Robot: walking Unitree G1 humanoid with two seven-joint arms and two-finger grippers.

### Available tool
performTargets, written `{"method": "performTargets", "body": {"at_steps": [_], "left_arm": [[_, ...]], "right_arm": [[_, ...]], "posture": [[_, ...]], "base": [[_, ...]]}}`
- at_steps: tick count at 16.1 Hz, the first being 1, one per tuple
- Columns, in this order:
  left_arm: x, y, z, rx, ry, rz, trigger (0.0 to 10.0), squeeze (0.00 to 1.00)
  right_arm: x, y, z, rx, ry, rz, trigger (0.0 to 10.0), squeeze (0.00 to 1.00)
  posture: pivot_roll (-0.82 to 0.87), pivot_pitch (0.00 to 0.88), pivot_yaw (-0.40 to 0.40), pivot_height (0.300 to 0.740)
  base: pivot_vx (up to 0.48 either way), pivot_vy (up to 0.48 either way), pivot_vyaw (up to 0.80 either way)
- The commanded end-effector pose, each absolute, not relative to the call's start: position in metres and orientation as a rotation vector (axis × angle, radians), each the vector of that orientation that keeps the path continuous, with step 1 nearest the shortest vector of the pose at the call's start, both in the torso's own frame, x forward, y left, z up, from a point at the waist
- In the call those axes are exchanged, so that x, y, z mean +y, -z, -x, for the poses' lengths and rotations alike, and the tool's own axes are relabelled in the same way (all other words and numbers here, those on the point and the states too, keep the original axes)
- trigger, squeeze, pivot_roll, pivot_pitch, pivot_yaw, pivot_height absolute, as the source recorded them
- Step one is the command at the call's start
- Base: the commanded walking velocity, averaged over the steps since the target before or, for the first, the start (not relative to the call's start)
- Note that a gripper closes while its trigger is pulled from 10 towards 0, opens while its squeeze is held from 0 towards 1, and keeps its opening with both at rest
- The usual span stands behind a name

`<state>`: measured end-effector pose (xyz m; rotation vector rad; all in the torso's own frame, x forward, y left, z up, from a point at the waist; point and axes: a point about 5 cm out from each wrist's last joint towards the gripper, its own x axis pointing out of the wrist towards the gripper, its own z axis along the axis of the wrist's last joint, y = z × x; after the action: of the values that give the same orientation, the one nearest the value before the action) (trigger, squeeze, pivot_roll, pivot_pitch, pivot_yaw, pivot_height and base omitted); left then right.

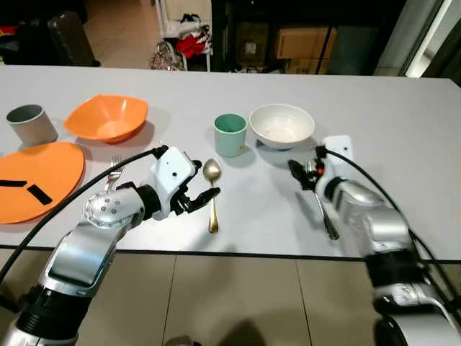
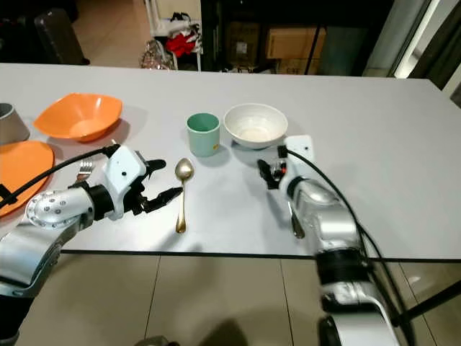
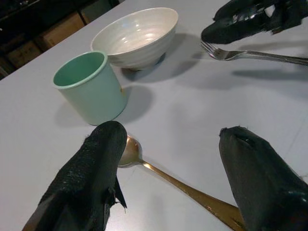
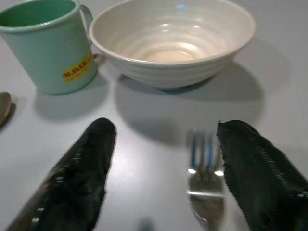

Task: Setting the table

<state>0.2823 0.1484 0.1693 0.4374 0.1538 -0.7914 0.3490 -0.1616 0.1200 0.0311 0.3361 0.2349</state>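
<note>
Left gripper [image 1: 204, 189] spread wide over the gold spoon [image 1: 212, 193] near the table's [image 1: 403, 122] front edge. Right gripper [image 4: 161, 180] parted too, straddling the fork [image 4: 205, 185] just short of the white bowl [image 4: 172, 41] and green mug [image 4: 45, 43].

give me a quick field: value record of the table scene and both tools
surface: grey table
centre setting: mint green cup beside white bowl
gold spoon: lying flat in front of the cup
left tool: open, fingers astride the spoon handle, not gripping
right tool: open, low over the silver fork near the bowl
robot's left side: orange bowl, orange plate, grey cup, second fork
</note>
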Motion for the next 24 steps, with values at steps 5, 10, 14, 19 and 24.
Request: {"method": "performTargets", "body": {"at_steps": [5, 10, 14, 19, 24], "left_arm": [[0.152, -0.17, -0.282, 0.155, 0.769, -0.449, 10.0, 0.0], [0.151, -0.172, -0.284, 0.155, 0.771, -0.457, 10.0, 0.0], [0.15, -0.172, -0.283, 0.155, 0.785, -0.451, 10.0, 0.0], [0.151, -0.17, -0.28, 0.186, 0.793, -0.435, 10.0, 0.0], [0.156, -0.164, -0.279, 0.239, 0.779, -0.444, 10.0, 0.0]], "right_arm": [[-0.156, -0.103, -0.352, 0.389, -0.304, -0.093, 10.0, 1.0], [-0.155, -0.083, -0.344, 0.435, -0.404, -0.115, 10.0, 0.9], [-0.151, -0.089, -0.346, 0.382, -0.477, -0.083, 10.0, 0.0], [-0.152, -0.079, -0.346, 0.432, -0.468, -0.124, 10.0, 0.0], [-0.165, -0.073, -0.345, 0.462, -0.435, -0.155, 10.0, 0.0]], "posture": [[0.06, 0.0, 0.018, 0.74], [0.06, 0.0, 0.022, 0.74], [0.06, 0.0, 0.023, 0.74], [0.06, 0.0, 0.019, 0.74], [0.06, 0.0, 0.017, 0.74]], "base": [[0.0, 0.0, 0.0], [0.0, 0.0, 0.0], [0.0, 0.0, 0.0], [0.0, 0.0, 0.0], [0.0, 0.0, 0.0]]}}
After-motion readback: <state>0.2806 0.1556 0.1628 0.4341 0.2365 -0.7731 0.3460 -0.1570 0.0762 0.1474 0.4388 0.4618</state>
